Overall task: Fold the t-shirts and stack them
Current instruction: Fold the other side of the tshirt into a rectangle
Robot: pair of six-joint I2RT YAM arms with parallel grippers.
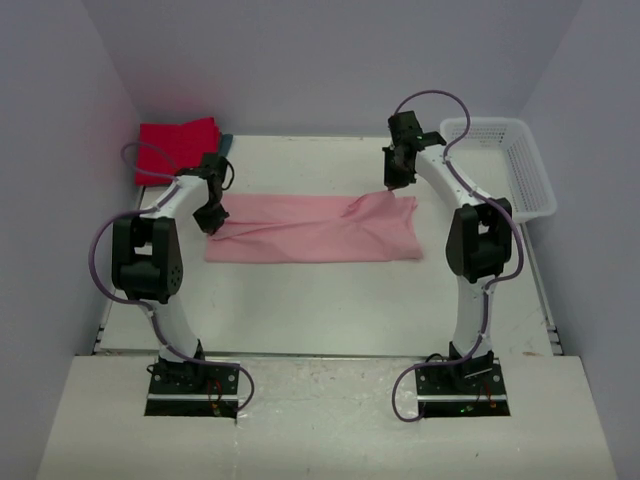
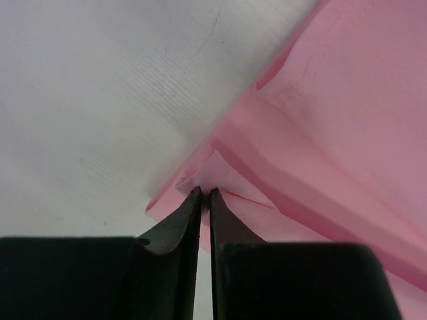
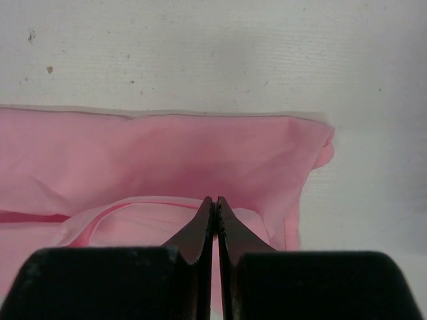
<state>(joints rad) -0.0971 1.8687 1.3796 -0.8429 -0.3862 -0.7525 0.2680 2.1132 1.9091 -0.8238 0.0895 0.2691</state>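
Lying across the middle of the table [image 1: 300, 310], the pink t-shirt [image 1: 310, 240] is folded into a long flat band running left to right, its near edge straight, its far right corner drawn up into a low ridge with creases fanning back toward the centre. Left gripper [image 2: 203, 193] sits at the band's left end; jaws nearly together, only a hairline gap between them, with a small peak of pink cloth pinched at the very tips and bare table showing just beyond. Right gripper [image 3: 215, 200] sits at the far right corner of the band; jaws pressed together on a raised fold of the same cloth, a hem line curving off to one side of the tips, a second layer spread flat beyond them to the shirt's edge. Both arms reach forward from their bases at the near edge, one at each end of the shirt. Red t-shirt [image 1: 175, 145] lies folded at the far left corner of the table, well apart from the pink one. Teal t-shirt [image 1: 226, 143] shows only as a dark sliver at the red one's right edge; whether it lies under or beside, cannot tell. White mesh basket [image 1: 535, 190] sits at the far right corner, behind the right arm.
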